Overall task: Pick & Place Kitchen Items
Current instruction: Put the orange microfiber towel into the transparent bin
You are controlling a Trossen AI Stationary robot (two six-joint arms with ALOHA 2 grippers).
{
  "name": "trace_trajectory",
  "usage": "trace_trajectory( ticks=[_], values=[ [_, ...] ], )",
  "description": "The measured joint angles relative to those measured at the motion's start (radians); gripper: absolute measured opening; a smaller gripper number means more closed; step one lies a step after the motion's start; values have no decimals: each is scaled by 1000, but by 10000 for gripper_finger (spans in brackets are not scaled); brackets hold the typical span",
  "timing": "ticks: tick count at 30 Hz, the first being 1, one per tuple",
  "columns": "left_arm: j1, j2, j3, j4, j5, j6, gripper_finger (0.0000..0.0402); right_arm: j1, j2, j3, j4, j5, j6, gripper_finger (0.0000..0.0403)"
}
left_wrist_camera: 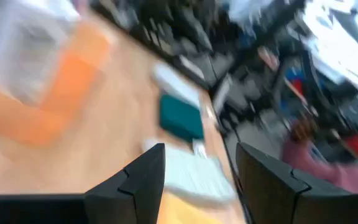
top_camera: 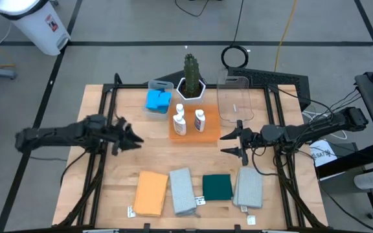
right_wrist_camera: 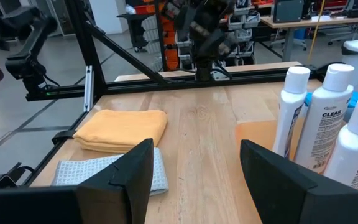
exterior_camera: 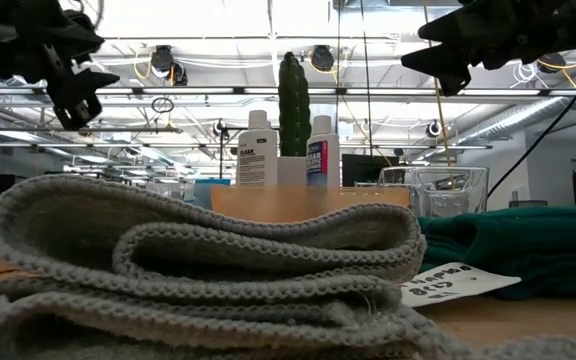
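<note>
Four folded cloths lie flat in a row near the table's front edge: orange (top_camera: 151,193), grey (top_camera: 182,191), dark green (top_camera: 217,187) and a second grey one (top_camera: 248,188). White labelled bottles (top_camera: 200,120) stand upright on a flat orange tray (top_camera: 210,134). Blue sponges (top_camera: 158,100) lie in a small clear bin. My left gripper (top_camera: 136,138) hangs open over the table's left half, above the wood, nothing between its fingers (left_wrist_camera: 143,180). My right gripper (top_camera: 230,142) is open at the tray's right corner, also with nothing in it, facing the bottles (right_wrist_camera: 328,124) and the orange cloth (right_wrist_camera: 122,129).
A cactus (top_camera: 191,74) in a white pot stands behind the tray at the far edge. A large clear bin (top_camera: 234,100) sits at the far right. Black frame rails run along both sides of the table. Bare wood lies between the tray and the cloths.
</note>
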Motion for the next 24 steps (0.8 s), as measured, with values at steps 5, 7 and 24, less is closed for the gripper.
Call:
trace_trajectory(
  ticks=[5,7,24],
  values=[
    [-139,277,37,136,35,-8,212,0,0,0,0,0,0,210],
    [-190,375,97,134,31,-9,228,0,0,0,0,0,0,210],
    [-412,940,585,-499,-146,316,312,0,0,0,4,0,8,210]
  ],
)
